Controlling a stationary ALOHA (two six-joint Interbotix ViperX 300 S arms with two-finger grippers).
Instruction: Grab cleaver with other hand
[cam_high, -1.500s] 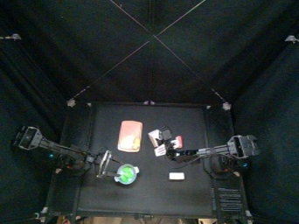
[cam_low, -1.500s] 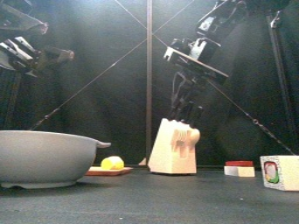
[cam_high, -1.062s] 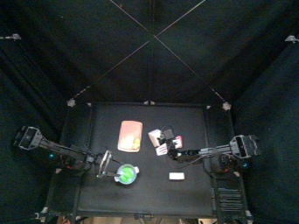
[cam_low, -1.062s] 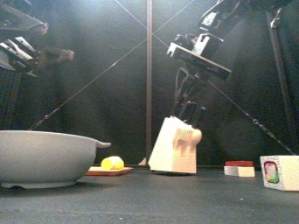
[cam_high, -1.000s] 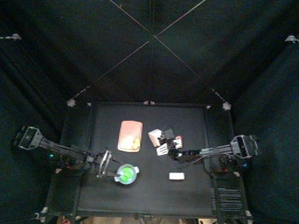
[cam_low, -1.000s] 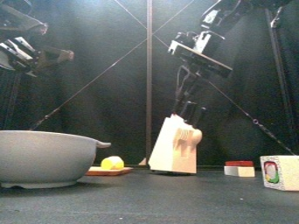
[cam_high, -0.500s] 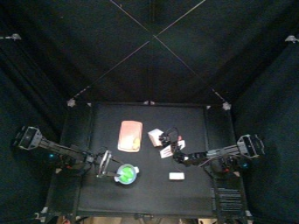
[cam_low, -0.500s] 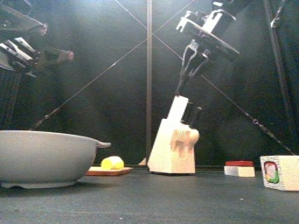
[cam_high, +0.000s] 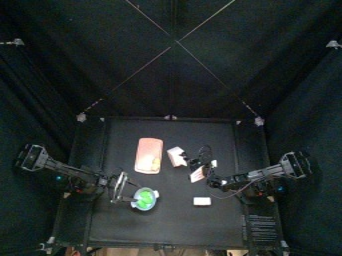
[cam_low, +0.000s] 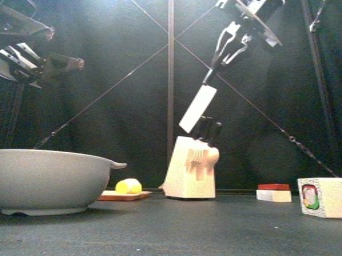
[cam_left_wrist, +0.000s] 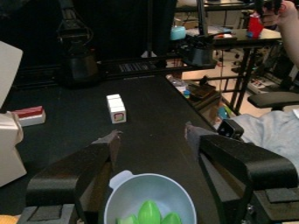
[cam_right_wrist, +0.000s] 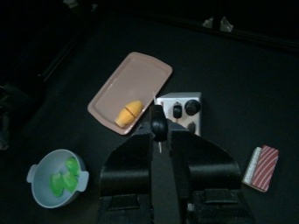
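Cleaver (cam_low: 201, 104) clamped by handle in right gripper (cam_low: 237, 44), jaws closed narrow on it; blade hangs tilted down, clear above knife block (cam_low: 191, 166). Right arm reaches high from right, wrist angled downward. No readable writing anywhere. Left gripper (cam_left_wrist: 149, 149) wide open, holding nothing, hovering over bowl (cam_left_wrist: 149, 193) with green pieces. Cutting board (cam_right_wrist: 128, 89) with yellow fruit lies beside block.
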